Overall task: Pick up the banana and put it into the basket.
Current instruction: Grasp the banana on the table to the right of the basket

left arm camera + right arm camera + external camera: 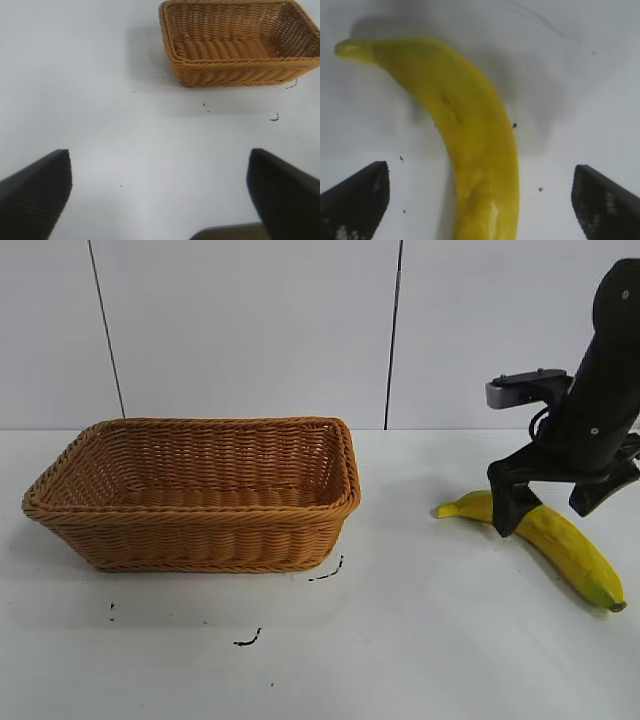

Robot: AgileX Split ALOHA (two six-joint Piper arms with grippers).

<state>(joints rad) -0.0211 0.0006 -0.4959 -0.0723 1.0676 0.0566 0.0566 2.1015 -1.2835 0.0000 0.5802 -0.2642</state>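
The yellow banana lies flat on the white table at the right. My right gripper is down over its middle, wide open, one finger on each side and not touching it. In the right wrist view the banana runs between the two dark fingertips. The tan woven basket stands empty at the left. It also shows in the left wrist view. My left gripper is open over bare table, away from the basket, and does not show in the exterior view.
Small black marks dot the table in front of the basket. A white panelled wall stands behind the table. Bare table lies between the basket and the banana.
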